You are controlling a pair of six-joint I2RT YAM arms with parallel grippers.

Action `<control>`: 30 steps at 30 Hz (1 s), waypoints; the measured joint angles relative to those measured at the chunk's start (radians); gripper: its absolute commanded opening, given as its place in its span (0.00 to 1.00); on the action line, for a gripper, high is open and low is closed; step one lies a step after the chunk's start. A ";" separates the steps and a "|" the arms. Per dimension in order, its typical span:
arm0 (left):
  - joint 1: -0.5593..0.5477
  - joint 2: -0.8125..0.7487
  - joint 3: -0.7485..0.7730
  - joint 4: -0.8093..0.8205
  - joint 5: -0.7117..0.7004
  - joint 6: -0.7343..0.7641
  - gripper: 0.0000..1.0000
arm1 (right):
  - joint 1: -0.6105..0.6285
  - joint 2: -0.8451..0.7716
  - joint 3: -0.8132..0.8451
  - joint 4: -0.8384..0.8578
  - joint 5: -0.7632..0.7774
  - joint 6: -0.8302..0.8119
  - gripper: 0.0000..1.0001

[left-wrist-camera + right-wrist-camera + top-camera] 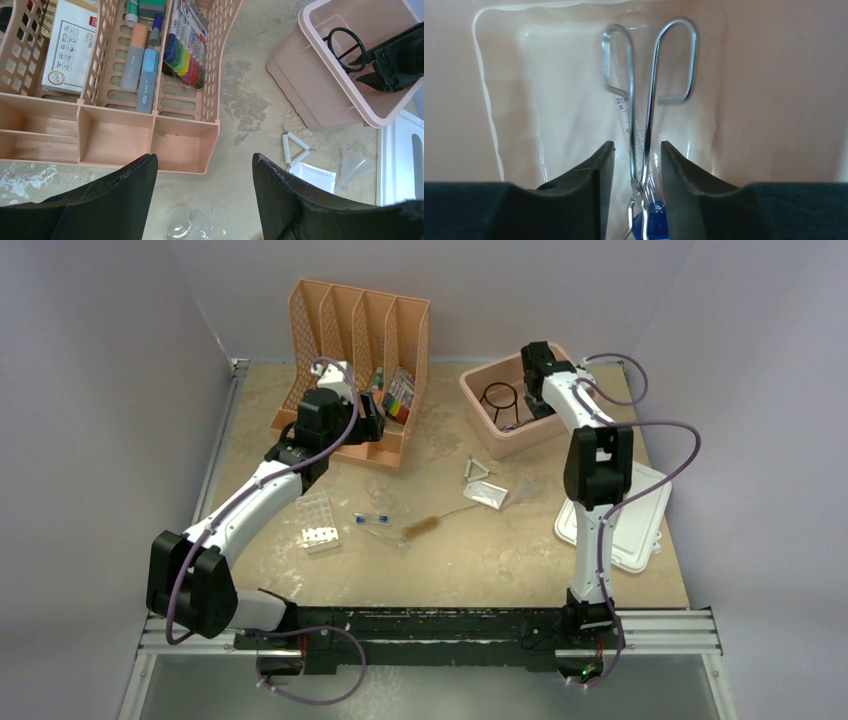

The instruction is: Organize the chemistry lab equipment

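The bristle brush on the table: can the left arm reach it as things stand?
Probably yes. The left gripper is open and empty, and the bristle brush lies uncovered on the table, with nothing above it.

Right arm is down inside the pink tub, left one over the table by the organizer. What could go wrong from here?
1. The right end effector has its jaws astride the metal tongs with a gap on either side; pulling out could snag them or the clear graduated cylinder beneath.
2. The open left end effector hangs above a clear dish that is hard to see; a descent might clip it.
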 measured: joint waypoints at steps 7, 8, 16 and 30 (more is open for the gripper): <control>0.000 0.000 0.000 -0.013 0.000 0.013 0.69 | 0.004 -0.004 -0.003 -0.006 0.013 0.011 0.55; 0.000 0.000 0.000 -0.016 0.000 0.013 0.69 | 0.005 -0.010 -0.006 -0.006 0.018 0.011 0.56; 0.000 0.000 0.000 -0.018 0.000 0.027 0.69 | 0.007 -0.137 -0.061 0.029 0.038 -0.036 0.59; 0.000 0.000 0.016 -0.023 -0.001 0.027 0.69 | 0.007 -0.558 -0.336 0.204 -0.140 -0.474 0.74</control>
